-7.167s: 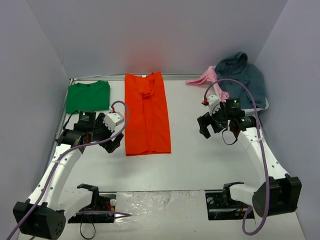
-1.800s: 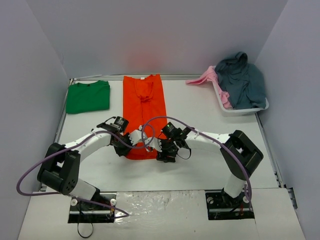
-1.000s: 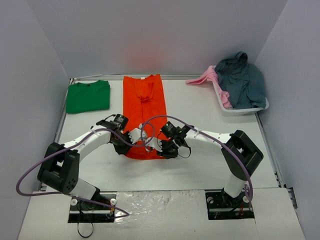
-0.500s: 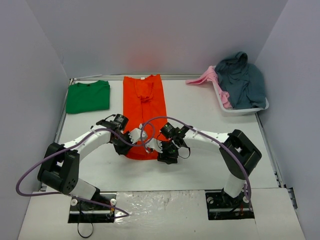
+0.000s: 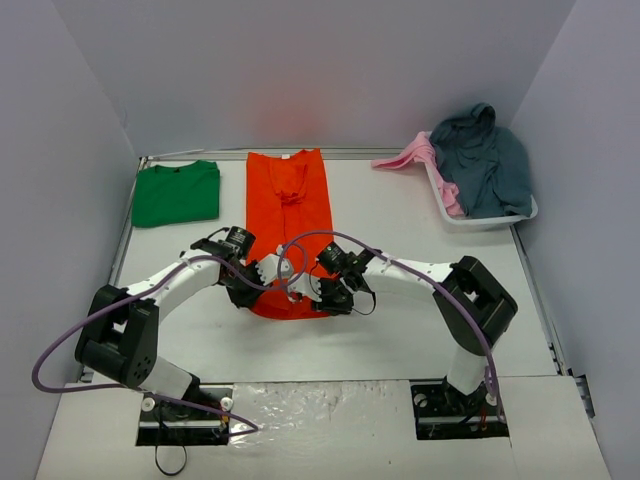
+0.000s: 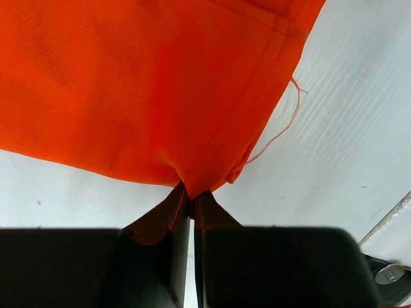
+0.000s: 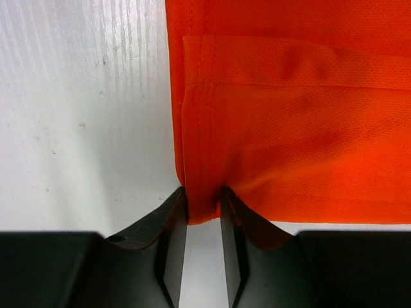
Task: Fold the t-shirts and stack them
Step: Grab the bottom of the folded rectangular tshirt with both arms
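- Pinching the near corner of the orange t-shirt [image 5: 292, 215] on its own side, the left gripper [image 6: 190, 191] is pressing its fingertips tight together on the hem, and the cloth is puckering up to them.
- And the right gripper [image 7: 203, 196]?
- It is straddling the other near corner, with the folded hem sitting between its fingers. They are still closing, only bracketing the cloth and not yet biting.
- Why both at the near corners?
- The shirt is lying flat as a long strip on the table [image 5: 400, 320], collar at the far end. I am judging that the arms are taking matching corners so the near edge can travel evenly toward the collar, halving the strip.
- Where is the green t-shirt [image 5: 177, 193] sitting?
- Folded at the far left corner, well apart from both arms. It is probably serving as the base of the stack.
- What is escaping you?
- From above, the wrists are covering both corners, so the grips are showing only in the wrist views, and those are cutting off the rest of the shirt. A loose thread [image 6: 276, 131] is trailing from the hem. The bin [image 5: 490, 218] at the far right is holding a grey-blue garment [image 5: 485, 150] and a pink garment [image 5: 410, 155], both crumpled; what kind they are is unclear.
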`<state>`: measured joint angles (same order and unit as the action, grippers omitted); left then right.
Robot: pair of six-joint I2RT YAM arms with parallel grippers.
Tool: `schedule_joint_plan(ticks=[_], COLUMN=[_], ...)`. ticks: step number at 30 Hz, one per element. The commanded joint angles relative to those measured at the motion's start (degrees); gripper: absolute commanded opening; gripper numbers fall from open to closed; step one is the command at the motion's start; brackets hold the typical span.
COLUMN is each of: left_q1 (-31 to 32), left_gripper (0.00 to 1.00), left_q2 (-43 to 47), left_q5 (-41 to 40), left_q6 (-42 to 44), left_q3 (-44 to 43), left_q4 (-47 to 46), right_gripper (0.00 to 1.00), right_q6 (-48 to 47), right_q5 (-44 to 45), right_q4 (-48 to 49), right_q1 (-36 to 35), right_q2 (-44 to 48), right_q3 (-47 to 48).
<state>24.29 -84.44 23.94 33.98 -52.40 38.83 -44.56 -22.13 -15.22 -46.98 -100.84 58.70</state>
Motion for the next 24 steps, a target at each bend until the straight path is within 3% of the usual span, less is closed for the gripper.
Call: schedule_joint_plan(ticks=[1, 8, 24], left_q1=[0.8, 0.8, 0.8], left_gripper=[0.02, 0.02, 0.02], left_q2=[0.7, 1.0, 5.2], left_q5=[2.4, 2.8, 9.3], left_q6=[2.1, 1.9, 6.4], left_q3=[-0.7, -1.6, -4.0], left_q4=[1.4, 2.3, 13.5], right_gripper=[0.20, 0.00, 0.00], right_q6=[2.2, 2.7, 2.6], right_q5=[5.1, 4.7, 1.0], right_q4=[-1.2, -3.2, -18.9], right_q1=[0.0, 0.1, 0.1], right_q2=[-4.7, -3.4, 4.7], right_q3=[-1.0, -0.4, 4.8])
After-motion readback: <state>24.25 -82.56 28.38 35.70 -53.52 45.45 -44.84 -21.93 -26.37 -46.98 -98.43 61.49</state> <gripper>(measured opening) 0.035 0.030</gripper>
